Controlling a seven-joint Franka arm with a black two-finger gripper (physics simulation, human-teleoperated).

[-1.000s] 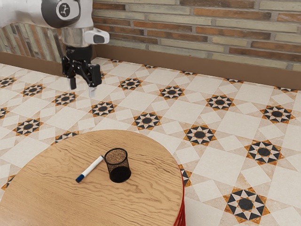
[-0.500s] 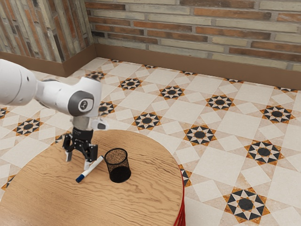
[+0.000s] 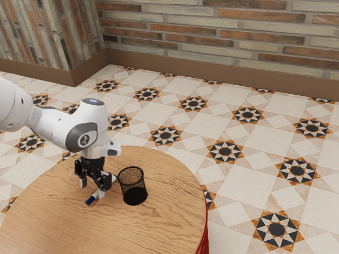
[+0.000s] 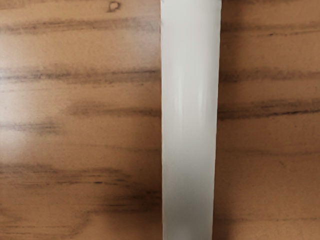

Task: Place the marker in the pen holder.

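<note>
My gripper [image 3: 92, 189] is low over the round table in the exterior view, its two fingers apart, with the marker's middle at the fingers. The white marker with a blue end [image 3: 91, 200] lies flat on the wood; the hand partly hides its barrel. To the exterior view's right of the gripper, the black mesh pen holder [image 3: 133, 186] stands upright. In the wrist view the marker's white barrel [image 4: 190, 120] runs straight beneath the hand.
The wooden tabletop [image 3: 164, 227] has a curved edge, with bare wood around the marker and pen holder. Beyond it are the tiled floor [image 3: 265, 143] and a brick wall [image 3: 222, 32].
My hand has come down from high above the floor to the marker on the table, its latest shift small and toward the marker. Marker and pen holder have not visibly moved.
</note>
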